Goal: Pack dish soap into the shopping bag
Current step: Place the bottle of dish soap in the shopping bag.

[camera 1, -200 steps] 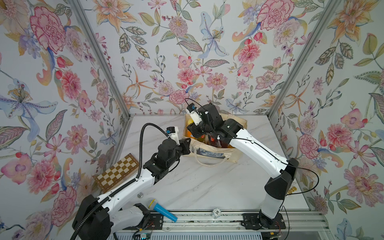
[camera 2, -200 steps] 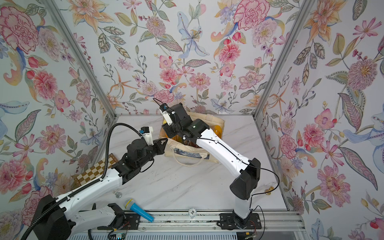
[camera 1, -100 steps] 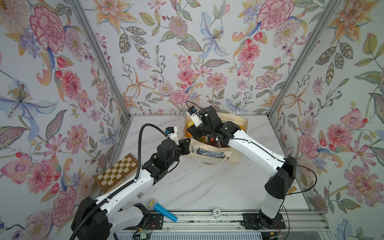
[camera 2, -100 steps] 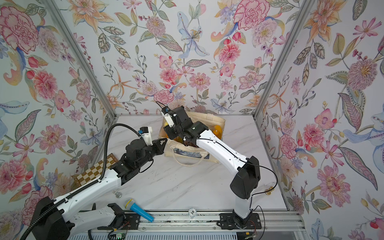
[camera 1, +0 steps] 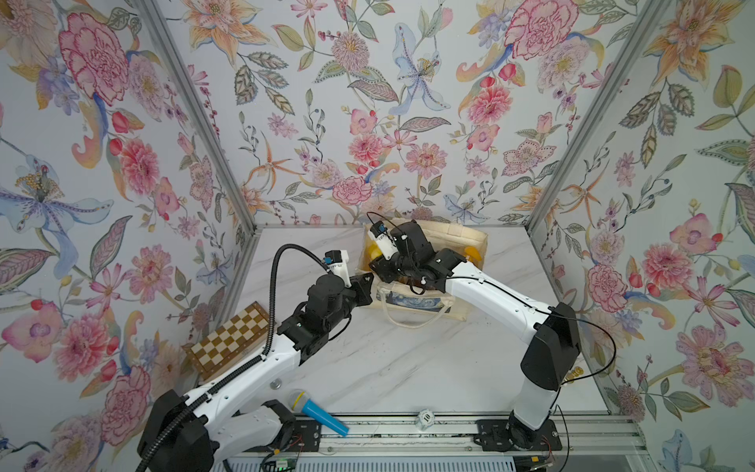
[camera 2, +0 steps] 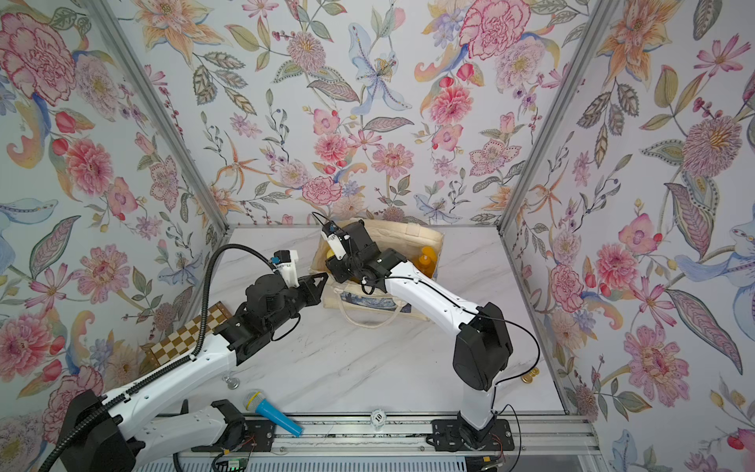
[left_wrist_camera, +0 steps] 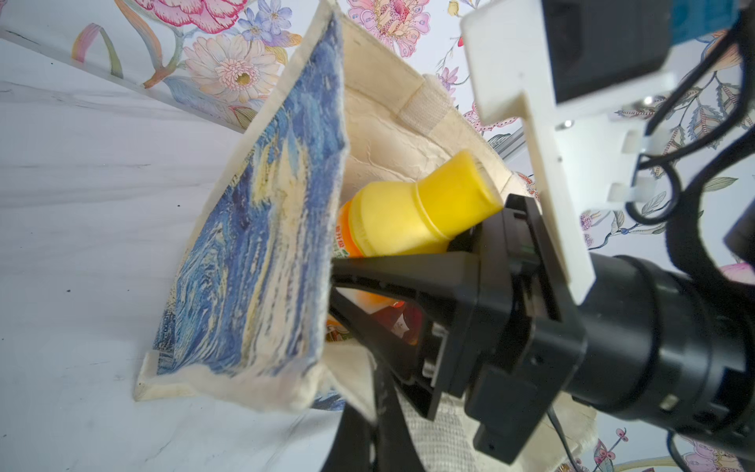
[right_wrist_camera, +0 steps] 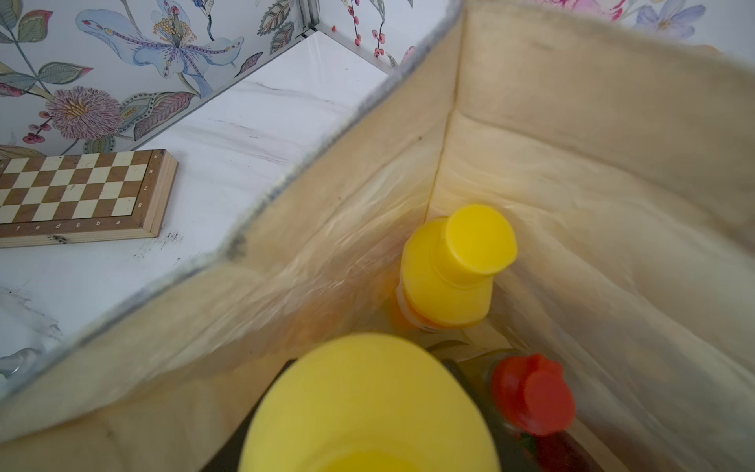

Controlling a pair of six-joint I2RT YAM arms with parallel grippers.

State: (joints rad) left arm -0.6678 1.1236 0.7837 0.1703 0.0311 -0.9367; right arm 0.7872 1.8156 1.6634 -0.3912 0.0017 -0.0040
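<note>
Your bag (camera 1: 449,239) stands open-mouthed at the back of the table (camera 1: 408,367). It is cream canvas with a blue swirling print on the front, and one rope handle (camera 1: 408,325) loops onto the marble just in front of it.

Your right gripper (left_wrist_camera: 337,278) reaches into the bag's mouth, fingers grasping the held bottle (left_wrist_camera: 416,216). That bottle is orange with a broad yellow cap, and it is tilted with its body down inside the bag. A twin bottle (right_wrist_camera: 457,265) stands upright in a corner of the bag, and a red-capped bottle (right_wrist_camera: 531,392) sits just beside the held one. The orange pump bottle (camera 1: 470,252) shows at the bag's right end.

Your left gripper (camera 1: 366,285) is clenched on the cloth of the bag's left rim.

The table is white marble with faint grey veins. Floral-papered walls (camera 1: 367,102) close in three sides, with aluminium posts at the back corners.

The bag's back sits close against the rear wall. The chessboard (camera 1: 231,339) lies left of the bag and nearer the front, along the left wall. The mic (camera 1: 318,412) is well in front of the bag at the front edge, and a chip (camera 1: 425,417) rests on the rail there. Bare marble runs in front of the bag between your two arms, and from the bag's right side to the right wall.
</note>
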